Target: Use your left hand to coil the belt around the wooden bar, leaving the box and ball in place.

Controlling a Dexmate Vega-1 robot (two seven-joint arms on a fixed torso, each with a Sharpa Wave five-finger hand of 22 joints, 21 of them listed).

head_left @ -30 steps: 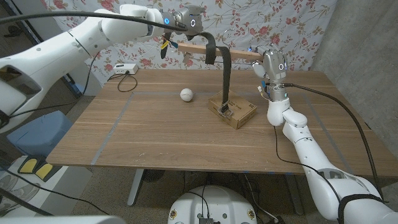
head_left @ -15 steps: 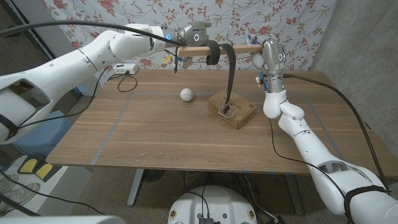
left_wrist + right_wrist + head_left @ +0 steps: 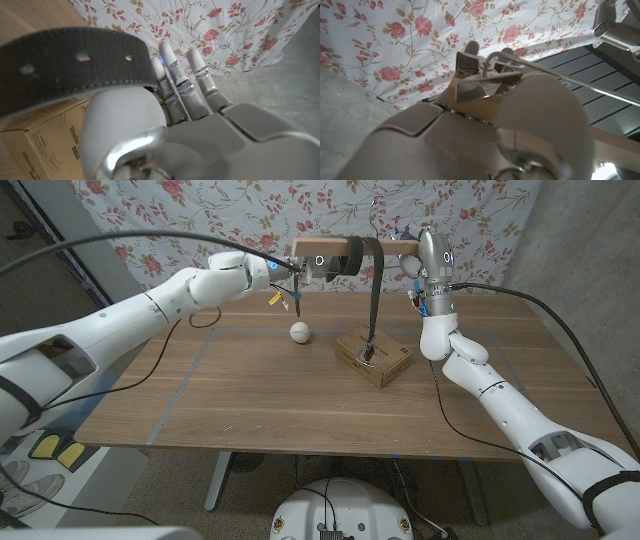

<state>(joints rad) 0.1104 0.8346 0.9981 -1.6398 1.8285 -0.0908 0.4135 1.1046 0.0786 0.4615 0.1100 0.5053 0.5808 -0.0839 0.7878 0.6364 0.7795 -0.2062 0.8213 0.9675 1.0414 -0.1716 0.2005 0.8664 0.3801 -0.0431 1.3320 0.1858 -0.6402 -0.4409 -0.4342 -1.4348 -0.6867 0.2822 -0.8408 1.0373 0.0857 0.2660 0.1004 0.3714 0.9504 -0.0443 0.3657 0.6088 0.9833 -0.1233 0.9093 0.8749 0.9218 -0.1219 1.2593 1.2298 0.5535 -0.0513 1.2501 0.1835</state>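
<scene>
Hiding part of the wooden bar is the dark belt, which loops over it and hangs straight down. The belt's low end with the buckle rests on top of the cardboard box. How many turns the belt makes around the bar is hard to see from the head view.

The left hand is up at the bar, at the end far from the right hand. Its fingers are closed on the belt by the bar. In the left wrist view the belt curves over the thumb side of the hand, and the fingers reach up straight behind it. The box shows under the belt, cut off at the picture's edge.

The right hand holds the other end of the bar, high above the desk. In the right wrist view the hand is a blur close to the camera, and the bar end is hard to make out.

The white ball sits on the desk just beside the box, on the box's left-arm side, not touching it. The desk has lots of open wood in front of the box, toward the robot. A small white device lies at the far edge of the desk, well apart from the box.
</scene>
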